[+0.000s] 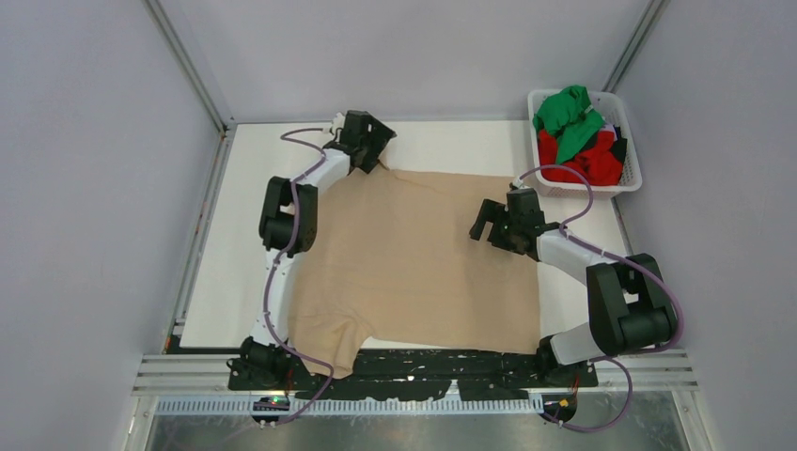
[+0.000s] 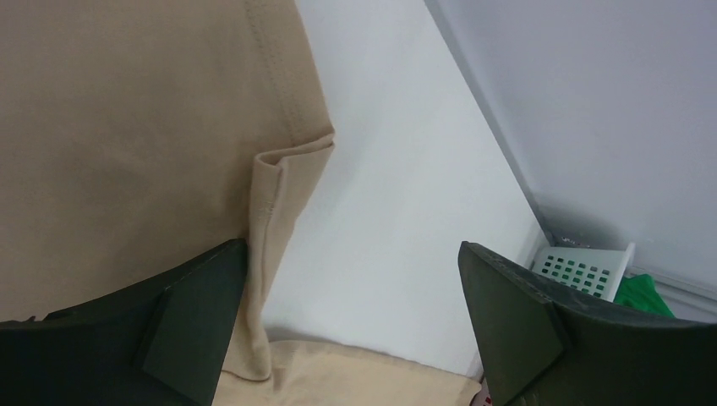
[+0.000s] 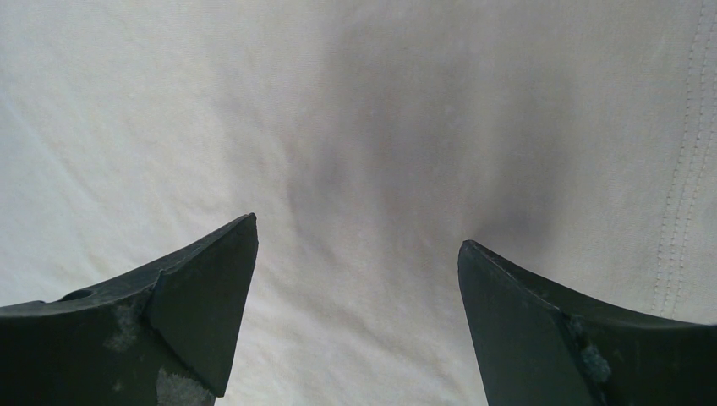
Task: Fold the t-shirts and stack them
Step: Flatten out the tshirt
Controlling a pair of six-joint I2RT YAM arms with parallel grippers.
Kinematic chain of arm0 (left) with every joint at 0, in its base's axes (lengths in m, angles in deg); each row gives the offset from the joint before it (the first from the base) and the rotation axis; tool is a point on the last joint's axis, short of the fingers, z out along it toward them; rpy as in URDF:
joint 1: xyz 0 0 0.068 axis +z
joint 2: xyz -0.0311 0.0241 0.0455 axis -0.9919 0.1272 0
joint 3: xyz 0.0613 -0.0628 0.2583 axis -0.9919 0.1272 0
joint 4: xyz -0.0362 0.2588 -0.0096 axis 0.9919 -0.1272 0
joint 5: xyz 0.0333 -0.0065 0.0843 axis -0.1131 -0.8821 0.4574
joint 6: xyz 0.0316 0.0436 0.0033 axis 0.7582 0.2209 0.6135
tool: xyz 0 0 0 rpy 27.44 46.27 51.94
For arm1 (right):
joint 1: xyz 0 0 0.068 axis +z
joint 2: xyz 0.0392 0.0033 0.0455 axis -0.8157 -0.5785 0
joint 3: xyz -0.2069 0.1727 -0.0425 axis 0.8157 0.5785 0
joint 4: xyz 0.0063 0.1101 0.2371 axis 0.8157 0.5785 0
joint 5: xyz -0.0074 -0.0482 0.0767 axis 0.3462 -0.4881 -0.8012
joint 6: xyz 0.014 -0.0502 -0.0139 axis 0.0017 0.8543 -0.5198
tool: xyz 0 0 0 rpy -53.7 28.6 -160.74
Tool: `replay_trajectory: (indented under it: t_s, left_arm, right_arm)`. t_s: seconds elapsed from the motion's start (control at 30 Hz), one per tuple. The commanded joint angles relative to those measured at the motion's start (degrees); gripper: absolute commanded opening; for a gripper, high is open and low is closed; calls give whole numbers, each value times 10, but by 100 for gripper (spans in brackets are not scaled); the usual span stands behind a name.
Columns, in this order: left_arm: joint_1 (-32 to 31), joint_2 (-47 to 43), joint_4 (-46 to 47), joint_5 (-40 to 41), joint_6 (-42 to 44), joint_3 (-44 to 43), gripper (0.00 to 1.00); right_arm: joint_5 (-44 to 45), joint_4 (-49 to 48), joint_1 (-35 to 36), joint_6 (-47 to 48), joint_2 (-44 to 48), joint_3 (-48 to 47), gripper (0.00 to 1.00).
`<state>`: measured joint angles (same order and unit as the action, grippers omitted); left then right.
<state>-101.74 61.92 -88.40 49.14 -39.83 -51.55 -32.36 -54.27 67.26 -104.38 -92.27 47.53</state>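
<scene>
White basket (image 1: 632, 164) sits at table's (image 1: 244, 244) far right corner.

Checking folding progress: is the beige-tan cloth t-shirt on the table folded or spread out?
Spread out. The beige-tan cloth t-shirt lies flat across the white table, only a small edge flap by the left gripper turned over.

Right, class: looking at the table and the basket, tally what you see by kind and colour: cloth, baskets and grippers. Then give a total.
beige t-shirt: 1
green cloth bundle: 1 (cannot tell if it is more than one garment)
red cloth bundle: 1 (likewise)
white basket: 1
Grippers: 2, the left gripper and the right gripper
Total: 6
</scene>
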Motion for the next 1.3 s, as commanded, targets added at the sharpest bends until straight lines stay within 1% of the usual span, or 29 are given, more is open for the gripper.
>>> replay_trajectory:
  t_s: [0.0, 0.2, 0.3, 0.37, 0.4, 0.5, 0.6, 0.67, 0.7, 0.73, 0.77, 0.9, 0.93, 0.97, 1.03, 1.13, 1.17, 1.2, 1.27]
  left_arm:
    - [-20, 19, 8, 7, -9, -59, 100]
    - [-30, 52, 4, 15, -19, -113, 100]
    - [-34, 88, -5, 15, -25, -167, 100]
    - [-34, 104, -18, 0, -26, -206, 100]
    - [-32, 103, -21, -11, -23, -212, 100]
    - [-28, 64, -17, -39, 15, -190, 100]
    - [-26, -18, -26, -80, 102, -147, 100]
    - [-26, -97, -71, -101, 184, -109, 100]
    - [-27, -138, -102, -97, 222, -75, 100]
    - [-27, -185, -129, -86, 265, -29, 100]
    - [-27, -232, -147, -69, 289, 23, 100]
    - [-25, -413, -209, -3, 360, 229, 100]
    - [-23, -440, -224, 9, 365, 288, 100]
    - [-21, -464, -238, 16, 366, 327, 100]
    - [-12, -498, -254, 18, 370, 392, 100]
    - [9, -522, -239, 13, 359, 470, 100]
    - [23, -523, -220, -9, 353, 490, 100]
    - [39, -523, -192, -62, 339, 514, 99]
    - [70, -512, -138, -121, 312, 543, 100]
  right_arm:
    - [1, -16, -3, 8, -5, -10, 96]
    - [0, -16, -4, 9, -10, -11, 95]
    - [2, -15, -4, 9, -10, -10, 95]
    - [3, -15, -5, 9, -8, -11, 95]
    - [4, -15, -5, 10, -5, -11, 95]
    - [6, -12, -6, 10, 5, -14, 95]
    - [8, 0, -5, 13, 18, -23, 96]
    - [17, 29, -6, 18, 29, -30, 95]
    - [20, 42, -5, 24, 35, -33, 95]
    - [45, 68, -5, 27, 38, -41, 95]
    - [61, 80, -6, 33, 44, -46, 95]
    - [92, 134, -6, 41, 58, -59, 96]
    - [97, 145, -6, 41, 59, -61, 95]
    - [106, 148, -5, 42, 61, -64, 95]
    - [110, 152, -6, 44, 60, -68, 95]
    - [109, 159, -7, 49, 44, -78, 95]
    - [106, 160, -7, 49, 39, -85, 95]
    - [103, 161, -7, 48, 29, -87, 95]
    - [87, 156, -8, 47, 16, -91, 95]
